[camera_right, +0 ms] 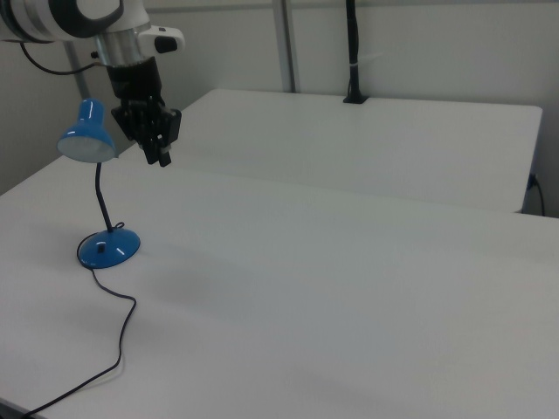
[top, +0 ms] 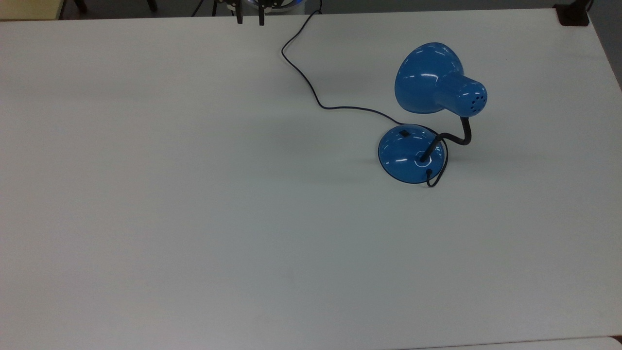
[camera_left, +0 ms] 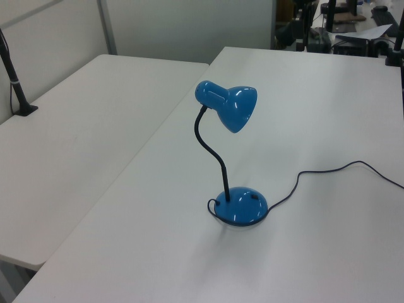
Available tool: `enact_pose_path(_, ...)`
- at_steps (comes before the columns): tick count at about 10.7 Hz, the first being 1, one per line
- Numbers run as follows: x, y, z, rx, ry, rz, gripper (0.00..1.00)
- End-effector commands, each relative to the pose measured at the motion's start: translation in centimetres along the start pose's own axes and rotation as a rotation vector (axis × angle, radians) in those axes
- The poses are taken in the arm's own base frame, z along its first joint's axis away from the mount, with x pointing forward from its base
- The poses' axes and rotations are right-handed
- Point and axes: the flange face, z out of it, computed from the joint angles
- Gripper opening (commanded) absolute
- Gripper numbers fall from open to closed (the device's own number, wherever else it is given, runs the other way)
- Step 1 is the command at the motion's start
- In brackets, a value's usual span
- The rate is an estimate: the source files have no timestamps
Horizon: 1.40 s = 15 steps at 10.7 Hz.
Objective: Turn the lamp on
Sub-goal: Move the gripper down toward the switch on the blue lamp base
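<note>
The lamp stands on the white table [top: 194,194], unlit, with its blue shade [top: 427,78] on a bent black neck above the round blue base [top: 408,155]. A small black switch [top: 403,131] sits on the base's top, and the black cord [top: 316,99] runs off toward the top view's upper edge. The lamp also appears in the left view [camera_left: 230,104] and the right view [camera_right: 86,140]. My gripper [top: 250,20] hangs open at the top view's upper edge, well apart from the lamp. In the right view the gripper [camera_right: 162,155] is up in the air, to the right of the shade.
A second white table [camera_left: 76,145] adjoins on the left view's left, with a black clamped post [camera_left: 16,82]. Another post [camera_right: 352,52] stands at the back of the right view. A black clamp [top: 573,14] sits at the top view's upper right corner.
</note>
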Motion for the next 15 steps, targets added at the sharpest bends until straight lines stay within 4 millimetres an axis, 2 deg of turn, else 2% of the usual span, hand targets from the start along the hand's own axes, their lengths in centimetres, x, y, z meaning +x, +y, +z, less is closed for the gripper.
enact_pose_path(1, -0.8, -0.8, 0.8, 0.014, -0.032, -0.034, 0.00)
enact_pose_path(2, -1.0, -1.7, 1.8, 0.012, -0.024, -0.056, 0.00)
enact_pose_path(4, -3.4, -4.9, 4.8, 0.012, 0.064, -0.131, 0.00)
enact_pose_path(8, -5.8, -12.5, 13.8, 0.010, 0.108, -0.288, 0.00)
enact_pose_path(10, -6.3, -15.9, 17.5, 0.022, 0.154, -0.356, 0.00)
enact_pose_path(14, -5.9, -21.8, 21.1, 0.050, 0.219, -0.465, 0.00)
enact_pose_path(15, -5.7, -22.7, 21.8, 0.054, 0.244, -0.502, 0.00)
